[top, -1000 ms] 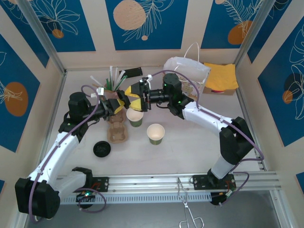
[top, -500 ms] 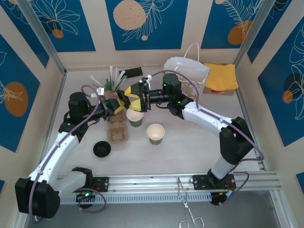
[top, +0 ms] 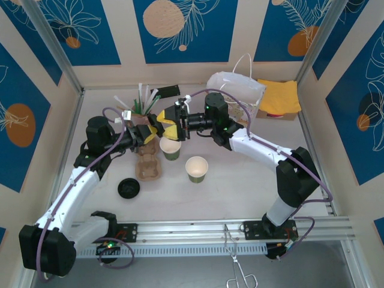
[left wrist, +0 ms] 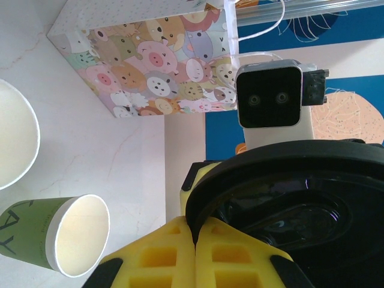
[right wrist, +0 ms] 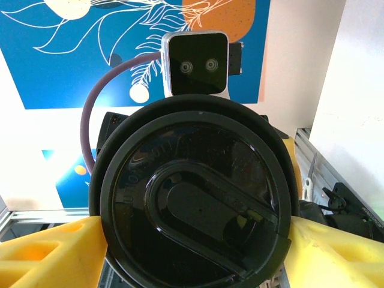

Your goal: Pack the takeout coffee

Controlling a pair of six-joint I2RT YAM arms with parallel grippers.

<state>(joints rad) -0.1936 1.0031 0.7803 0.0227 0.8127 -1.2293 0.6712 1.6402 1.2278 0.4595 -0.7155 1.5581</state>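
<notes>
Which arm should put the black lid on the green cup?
Probably right: the right gripper spans the whole lid, while the left gripper only pinches its rim. The green cup sits close by.

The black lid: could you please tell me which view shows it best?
Right wrist: the black lid faces the camera nearly whole. Left wrist shows part, its rim pinched by the left tool. From above it is largely hidden.

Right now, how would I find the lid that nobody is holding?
Find the brown cardboard cup carrier left of the table's middle. Closer to the near edge and slightly left of it, a round black lid lies flat on the tabletop beside the left arm. The other black lid is pinched in the air by the left gripper; this one lies alone.
</notes>
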